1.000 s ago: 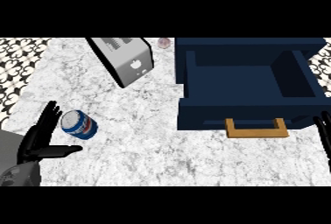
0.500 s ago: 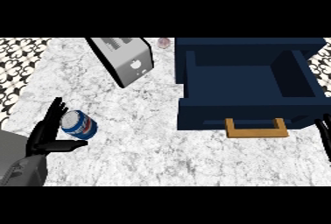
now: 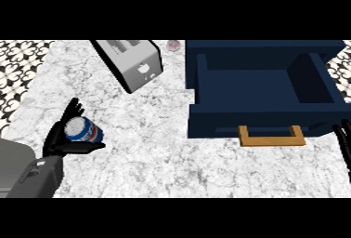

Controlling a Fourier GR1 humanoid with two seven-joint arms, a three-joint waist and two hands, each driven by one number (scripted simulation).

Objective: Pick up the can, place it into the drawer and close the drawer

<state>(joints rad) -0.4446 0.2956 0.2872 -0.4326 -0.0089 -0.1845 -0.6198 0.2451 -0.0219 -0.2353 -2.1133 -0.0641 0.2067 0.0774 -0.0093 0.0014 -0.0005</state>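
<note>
Left hand [image 3: 60, 138] cups the can [image 3: 83, 130] at the desk's [image 3: 151, 153] left side, fingers part-curled, thumb beneath. Open drawer [image 3: 264, 88] is well apart. Risk: can slips during carry. Right hand [image 3: 343, 139]: state unclear.

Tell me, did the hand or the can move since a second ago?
Only a little. The left hand has drawn in around the can, fingers behind it and thumb under it, and the can is still in the same spot. The drawer is open as before, the toaster has not moved, and the right hand still shows only at the right edge.
</note>
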